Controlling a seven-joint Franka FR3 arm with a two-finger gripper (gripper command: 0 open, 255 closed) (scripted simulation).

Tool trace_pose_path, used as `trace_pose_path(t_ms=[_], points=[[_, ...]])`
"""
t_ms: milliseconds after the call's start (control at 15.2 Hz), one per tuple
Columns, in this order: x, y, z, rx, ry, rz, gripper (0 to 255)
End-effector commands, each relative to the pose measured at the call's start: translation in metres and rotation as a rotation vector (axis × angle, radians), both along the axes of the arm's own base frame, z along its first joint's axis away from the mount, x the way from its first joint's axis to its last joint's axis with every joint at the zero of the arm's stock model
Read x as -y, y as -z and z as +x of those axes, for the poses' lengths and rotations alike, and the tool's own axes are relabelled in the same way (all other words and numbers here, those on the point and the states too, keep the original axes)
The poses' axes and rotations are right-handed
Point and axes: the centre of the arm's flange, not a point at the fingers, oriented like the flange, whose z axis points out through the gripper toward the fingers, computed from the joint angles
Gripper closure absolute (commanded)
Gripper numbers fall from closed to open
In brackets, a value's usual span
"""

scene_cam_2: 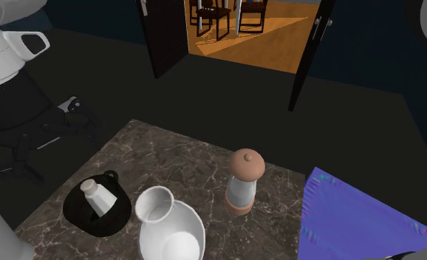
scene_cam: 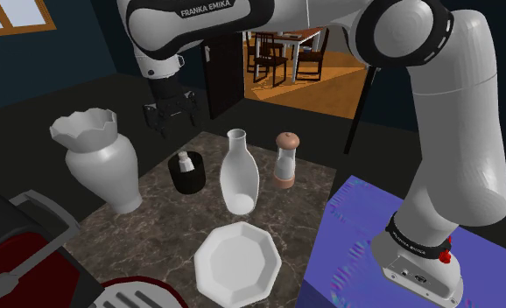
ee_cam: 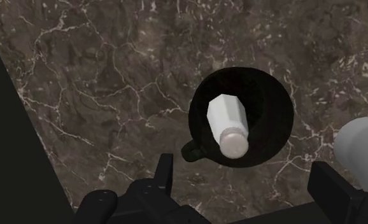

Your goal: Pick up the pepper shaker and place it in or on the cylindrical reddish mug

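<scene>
While the white Franka arm (scene_cam: 453,131) arches from the shoulder view's lower right up and over to the left, its black end effector (scene_cam: 168,116) hangs above the far part of the dark, white-veined marble counter (scene_cam: 155,232). The blue-violet stand (scene_cam: 356,245) abuts the counter on the shoulder view's right.

On the counter, from largest to smallest:
- a broad white vase (scene_cam: 102,166) with a jagged, flared rim, upright near the shoulder view's left edge of the counter;
- a slim-necked white bottle vase (scene_cam: 239,179), upright near the middle, between the mug and the mill;
- a white eight-sided plate (scene_cam: 237,258), lying flat nearer the camera than the bottle vase;
- a tall mill (scene_cam: 286,162) with a brownish knob and base and a pale body, upright and just beside the bottle vase on the shoulder view's right;
- a cylindrical mug (scene_cam: 188,182), drawn black, with a small loop handle, standing between the broad vase and the bottle vase;
- the pepper shaker (ee_cam: 227,124), a small white faceted piece with a rounded pale cap, lying tilted inside the mug with its cap against the mug's inner wall.

The end effector is empty, with its two fingers (ee_cam: 163,172) spread wide. In the wrist view the mug and the shaker lie beyond the gap between the fingers, touching neither. In the shoulder view it hovers above and slightly behind the mug.
</scene>
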Motion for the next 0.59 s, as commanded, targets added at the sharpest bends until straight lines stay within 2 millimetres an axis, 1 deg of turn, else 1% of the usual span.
trace_pose_path(t_ms=[0, 66, 528], points=[[-0.003, -0.023, 0.002, -0.001, 0.0, -0.001, 0], [-0.003, -0.033, 0.003, -0.001, 0.0, -0.001, 0], [-0.003, -0.034, 0.003, -0.001, 0.0, -0.001, 0]])
